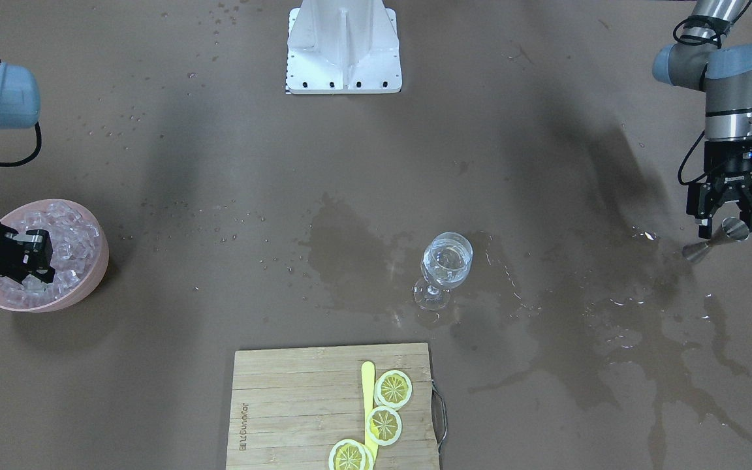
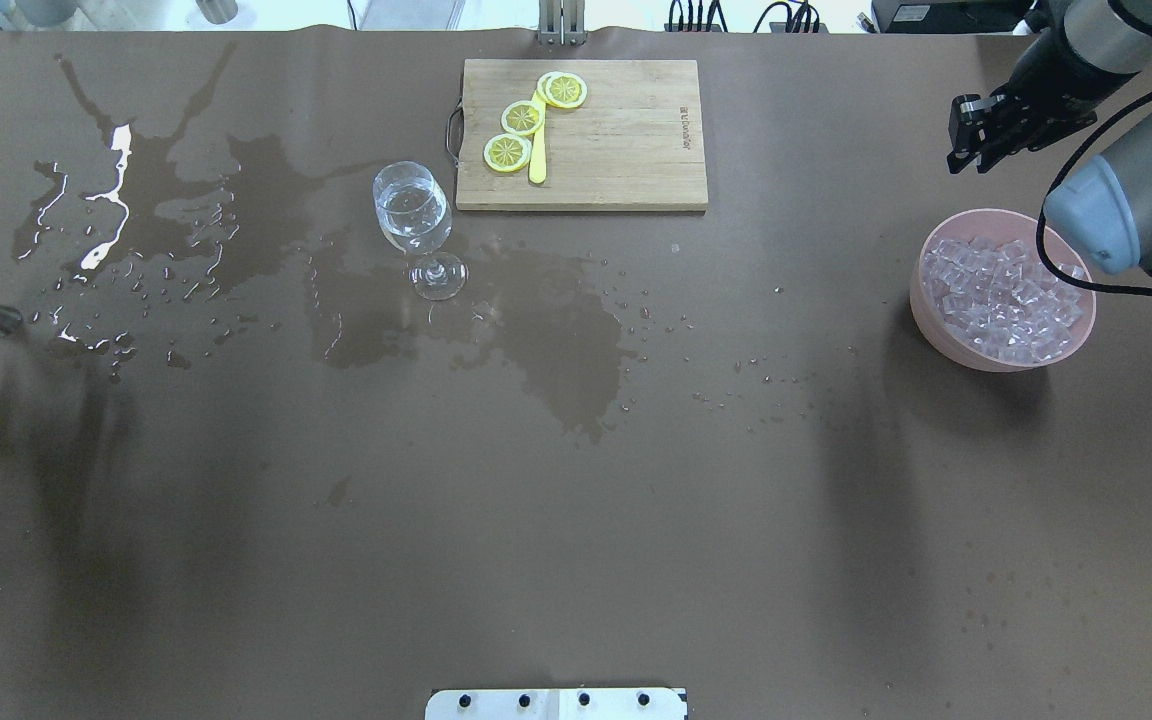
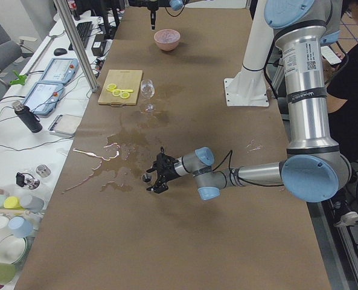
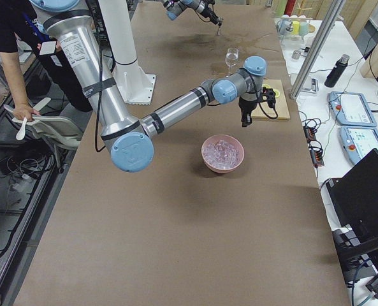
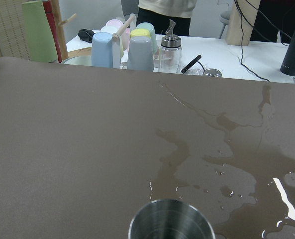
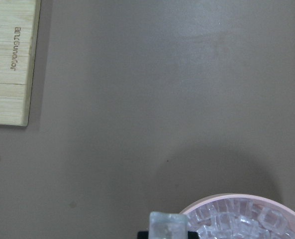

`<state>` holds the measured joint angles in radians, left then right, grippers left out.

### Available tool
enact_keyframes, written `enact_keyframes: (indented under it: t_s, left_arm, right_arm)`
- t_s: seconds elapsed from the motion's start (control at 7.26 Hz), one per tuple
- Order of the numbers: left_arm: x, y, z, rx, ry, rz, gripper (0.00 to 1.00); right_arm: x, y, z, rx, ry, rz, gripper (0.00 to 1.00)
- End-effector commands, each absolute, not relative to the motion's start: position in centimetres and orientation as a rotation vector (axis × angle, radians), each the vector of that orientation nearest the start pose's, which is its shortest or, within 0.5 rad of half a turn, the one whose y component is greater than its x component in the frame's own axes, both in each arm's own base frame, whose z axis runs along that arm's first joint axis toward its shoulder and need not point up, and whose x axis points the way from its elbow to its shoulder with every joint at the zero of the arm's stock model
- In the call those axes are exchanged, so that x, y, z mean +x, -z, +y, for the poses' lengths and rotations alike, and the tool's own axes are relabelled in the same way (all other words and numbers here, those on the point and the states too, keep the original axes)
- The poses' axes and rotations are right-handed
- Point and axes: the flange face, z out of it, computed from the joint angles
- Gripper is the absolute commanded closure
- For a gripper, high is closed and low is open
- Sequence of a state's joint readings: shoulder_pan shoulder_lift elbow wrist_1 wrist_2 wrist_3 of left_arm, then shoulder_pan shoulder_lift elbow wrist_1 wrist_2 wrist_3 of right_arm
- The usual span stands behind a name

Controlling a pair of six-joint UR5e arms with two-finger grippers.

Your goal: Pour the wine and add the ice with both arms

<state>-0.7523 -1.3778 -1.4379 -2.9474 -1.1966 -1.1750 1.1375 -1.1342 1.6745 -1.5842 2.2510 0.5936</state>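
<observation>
The right hand hangs over a pink bowl at the robot's right end of the counter. It is raised clear of the ice that fills the bowl. Its two fingers are clamped on one ice cube, which the right wrist view shows pinched between the black fingertips, just at the bowl's rim. The left hand is far away at the other end of the counter. It is closed on a steel jigger and holds it tilted, one cone between the fingers and the other cone pointing down and sideways, close above the counter. I cannot tell if the jigger touches the surface. The wine glass stands upright between the two hands, nearer to the left one, and it is well apart from both. The wine sits in its bowl as a clear, colourless liquid. Around the foot of the glass, and from there toward the left hand, the counter is dark with wet patches and shining drops. Just beside the glass lies a wooden cutting board with three lemon slices and a thin yellow tool on it. A white stand rests at the robot's edge of the counter.
</observation>
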Motion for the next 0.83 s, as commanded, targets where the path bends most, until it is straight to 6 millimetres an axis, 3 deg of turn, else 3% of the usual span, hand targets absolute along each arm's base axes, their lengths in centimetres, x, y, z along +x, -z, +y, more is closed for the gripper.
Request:
enact_keyframes:
  t_s: [0.0, 0.28, 0.69]
  left_arm:
    - [19.8, -66.3, -41.8, 0.861, 0.517, 0.702, 0.09]
    - [19.8, -67.7, -41.8, 0.838, 0.545, 0.696, 0.11]
    - [18.7, -68.1, -41.1, 0.870, 0.572, 0.680, 0.11]
  right_arm:
    - [-20.6, -35.6, -61.5, 0.135, 0.026, -0.808, 0.97]
    - [-21.4, -34.4, -61.6, 0.134, 0.022, -0.822, 0.98]
    - [-24.2, -30.0, -61.9, 0.096, -0.022, -0.845, 0.99]
